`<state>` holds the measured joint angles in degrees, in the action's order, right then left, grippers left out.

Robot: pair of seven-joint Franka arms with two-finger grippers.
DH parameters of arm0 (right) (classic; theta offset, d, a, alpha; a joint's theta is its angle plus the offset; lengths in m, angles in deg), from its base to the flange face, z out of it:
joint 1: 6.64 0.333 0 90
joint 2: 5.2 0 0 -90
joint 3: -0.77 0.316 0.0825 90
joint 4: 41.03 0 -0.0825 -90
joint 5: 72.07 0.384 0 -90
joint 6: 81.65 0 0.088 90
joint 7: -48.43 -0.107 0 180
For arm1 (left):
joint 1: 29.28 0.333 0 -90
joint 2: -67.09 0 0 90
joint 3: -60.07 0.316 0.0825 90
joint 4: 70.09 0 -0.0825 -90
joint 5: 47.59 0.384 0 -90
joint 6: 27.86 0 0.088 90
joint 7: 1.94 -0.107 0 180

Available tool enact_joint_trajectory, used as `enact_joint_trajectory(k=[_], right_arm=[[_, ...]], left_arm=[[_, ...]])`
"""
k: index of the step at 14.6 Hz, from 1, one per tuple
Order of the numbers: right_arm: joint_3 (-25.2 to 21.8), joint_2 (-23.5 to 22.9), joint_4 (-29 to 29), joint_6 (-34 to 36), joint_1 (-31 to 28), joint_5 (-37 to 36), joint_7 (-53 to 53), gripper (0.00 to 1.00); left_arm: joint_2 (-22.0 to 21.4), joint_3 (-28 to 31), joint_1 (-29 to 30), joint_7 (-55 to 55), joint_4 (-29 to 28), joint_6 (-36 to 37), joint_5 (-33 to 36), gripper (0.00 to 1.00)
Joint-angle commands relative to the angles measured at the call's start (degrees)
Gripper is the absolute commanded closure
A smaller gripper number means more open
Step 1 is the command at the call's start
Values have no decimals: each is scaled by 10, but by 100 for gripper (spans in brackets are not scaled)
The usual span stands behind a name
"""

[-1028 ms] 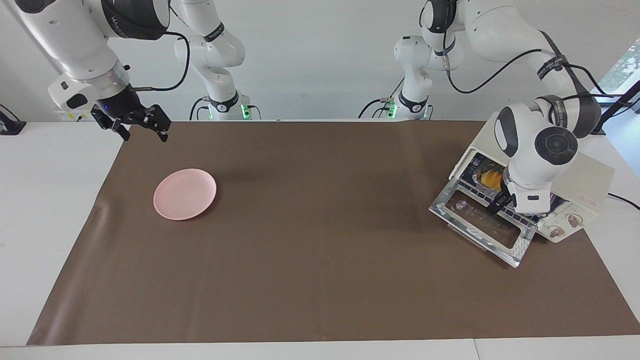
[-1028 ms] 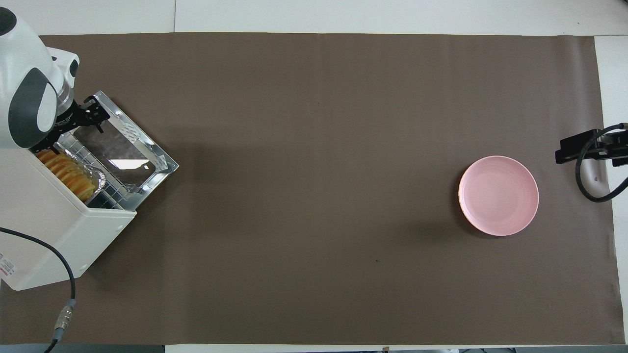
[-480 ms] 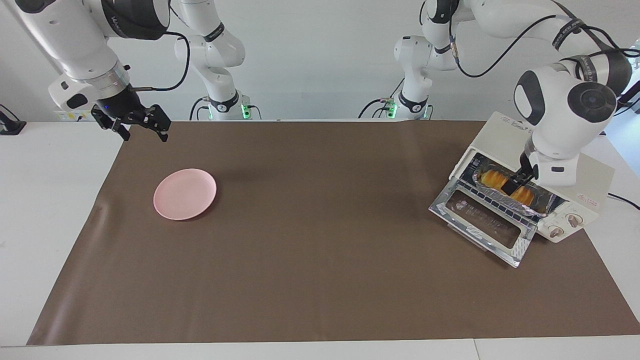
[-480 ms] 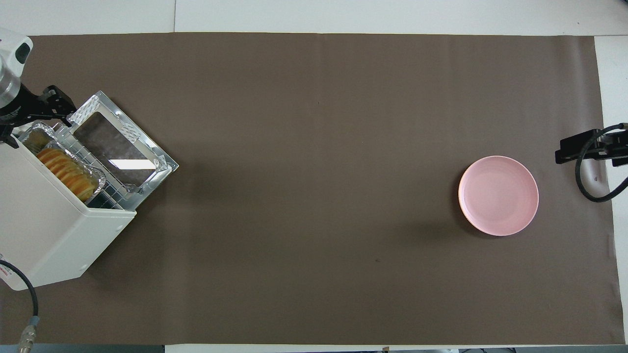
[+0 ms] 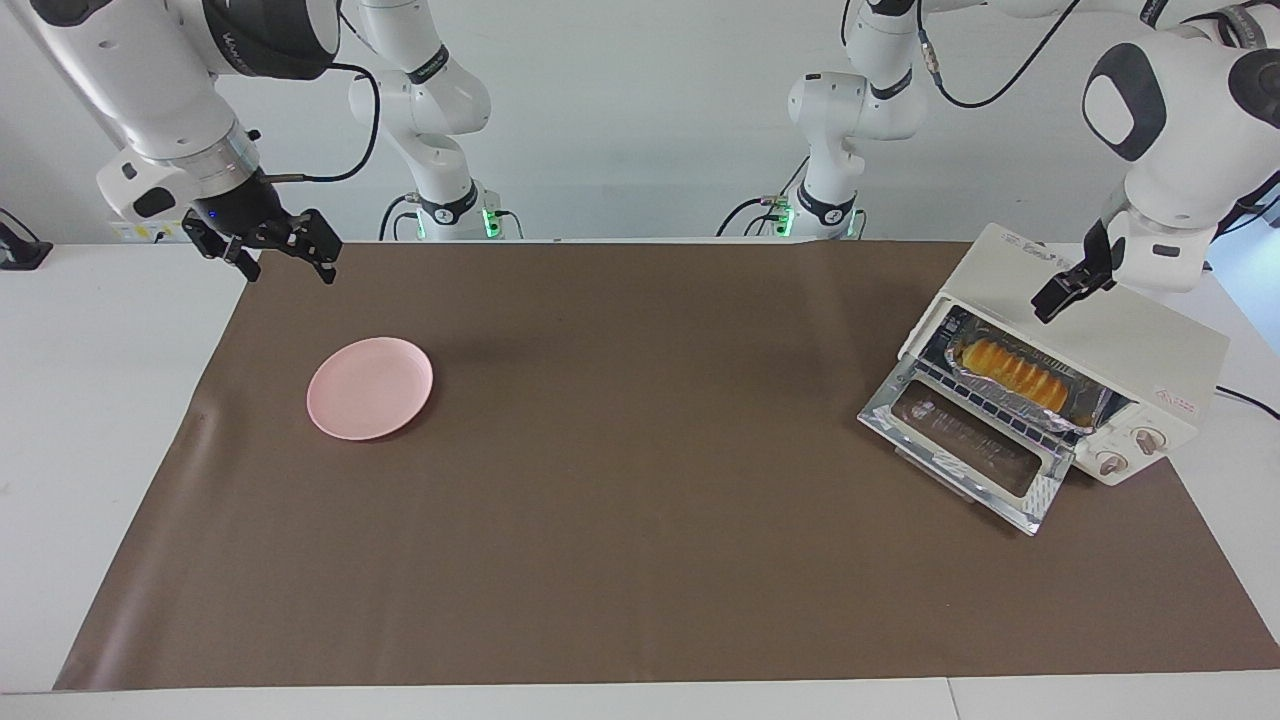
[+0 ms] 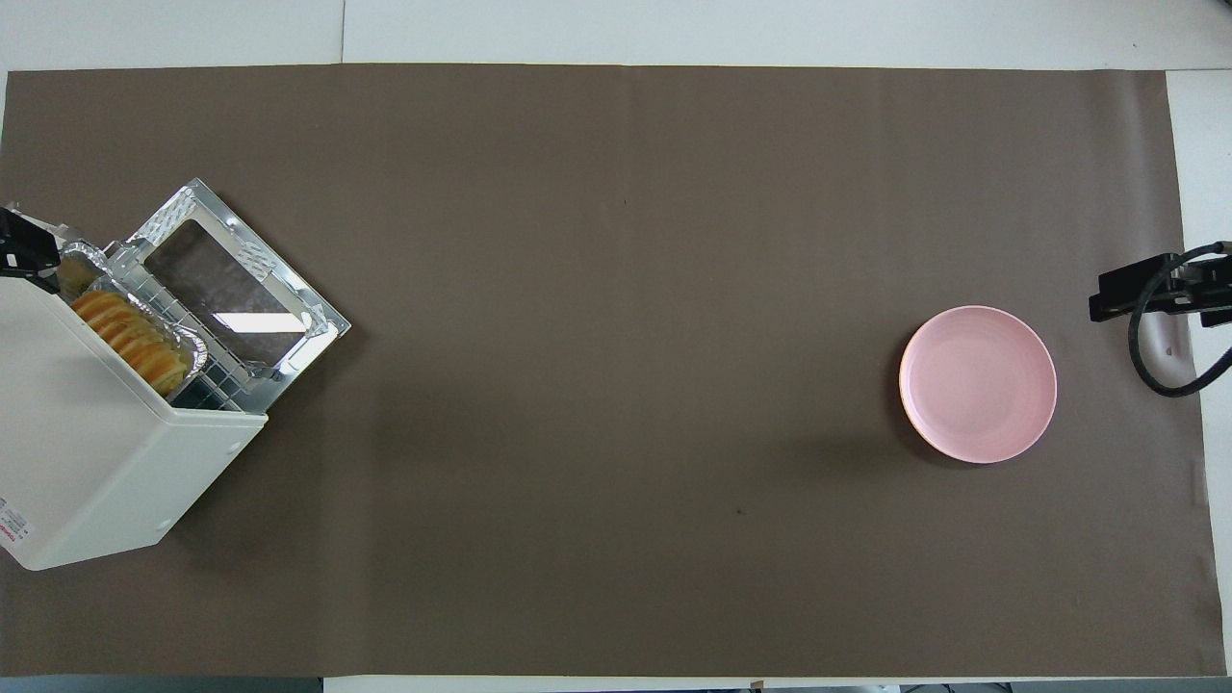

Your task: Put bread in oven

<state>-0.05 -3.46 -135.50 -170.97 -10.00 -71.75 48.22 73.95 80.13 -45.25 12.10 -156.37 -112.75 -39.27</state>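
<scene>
The cream-white oven (image 5: 1100,330) stands at the left arm's end of the table with its glass door (image 5: 965,455) dropped open. The golden ridged bread (image 5: 1010,372) lies in a silver foil tray (image 5: 1085,410) on the rack inside the oven; it also shows in the overhead view (image 6: 130,342). My left gripper (image 5: 1062,288) is up in the air over the oven's top, clear of the bread and empty. My right gripper (image 5: 282,255) waits, open and empty, over the mat's edge at the right arm's end.
A round pink plate (image 5: 370,387) sits bare on the brown mat (image 5: 620,500) toward the right arm's end. The oven's open door (image 6: 236,289) juts out over the mat. A cable (image 5: 1245,398) runs from the oven.
My left gripper has drawn out of the oven mouth and risen over the oven's top, leaving the bread and foil tray inside. The right arm has not moved.
</scene>
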Motion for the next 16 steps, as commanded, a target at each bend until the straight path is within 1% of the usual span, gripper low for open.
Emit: enact_joint_trajectory(k=[1, 2, 3, 4, 5, 7, 9, 10, 13, 14, 16], right_arm=[[7, 3, -2, 8, -8, -9, 11, 0], [7, 3, -2, 8, -9, -9, 11, 0], [7, 3, -2, 8, -8, -9, 11, 0], [7, 3, -2, 8, -9, -9, 11, 0], [7, 3, -2, 8, -9, -9, 11, 0], [7, 3, -2, 8, -8, -9, 10, 0], [7, 3, -2, 8, -8, -9, 11, 0], [7, 3, -2, 8, -8, -9, 11, 0], [7, 3, -2, 8, -9, -9, 10, 0], [7, 3, -2, 8, -9, -9, 10, 0], [7, 3, -2, 8, -8, -9, 11, 0]], left_arm=[[-41, -5, -12, -22, -60, 5, -7, 0], [-67, -12, -3, -34, -90, 0, -8, 0], [-87, -19, 14, -44, -105, -4, -20, 0], [-105, -36, 45, -64, -116, -9, -38, 0], [-118, -48, 61, -83, -129, -11, -42, 0], [-120, -72, 87, -103, -134, -34, -46, 0], [-113, -87, 96, -172, -128, -31, -47, 0], [-112, -102, 96, -178, -121, -29, -47, 0], [-109, -103, 98, -180, -127, -52, -87, 0], [-99, -104, 97, -178, -134, -65, -87, 0], [-95, -105, 98, -183, -128, -63, -88, 0]])
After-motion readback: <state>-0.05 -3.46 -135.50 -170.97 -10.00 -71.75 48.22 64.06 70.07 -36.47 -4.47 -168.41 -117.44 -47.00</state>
